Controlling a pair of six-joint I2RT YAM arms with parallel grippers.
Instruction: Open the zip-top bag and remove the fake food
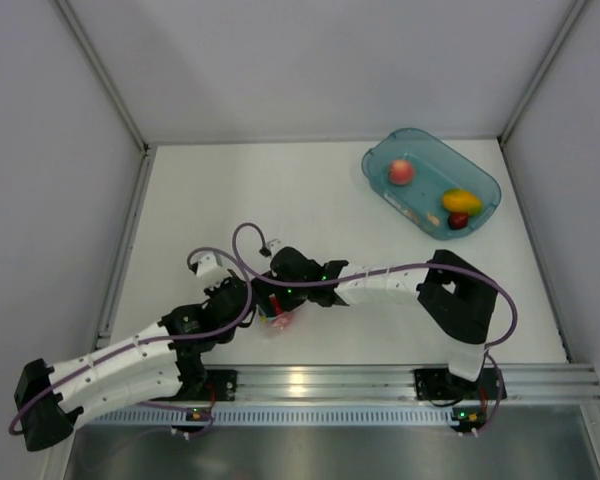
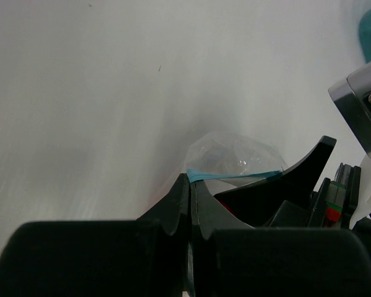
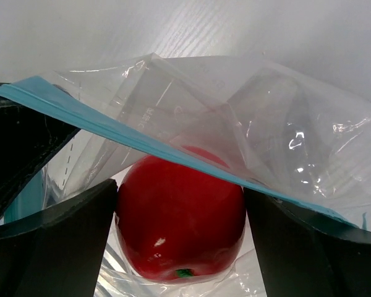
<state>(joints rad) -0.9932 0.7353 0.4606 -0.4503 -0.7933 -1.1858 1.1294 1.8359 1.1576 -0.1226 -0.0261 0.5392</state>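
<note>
The zip-top bag lies on the white table close to the near edge, between the two wrists that meet over it. The left gripper has its fingers pressed together with no gap between the tips, and they pinch the teal zip strip at its end; the clear crinkled body of the bag bulges up just beyond them. A black finger of the other arm pushes in from the right of that view, touching the same strip. In the right wrist view the right gripper straddles the red tomato ball, which sits inside the bag. Its two fingers stand about as far apart as the ball is wide, and each inner face meets a side of the ball with no gap showing, but the fingers are opening, not gripping it. The zip strip runs on a slant across the upper part of the ball, from the upper left over the left finger down to the right finger. Whether film lies between the pads and the ball cannot be told. Well apart, at the far right of the table, a teal tub holds the pinkish peach ball, the yellow-orange mango and the small dark red piece, the last two touching.
</note>
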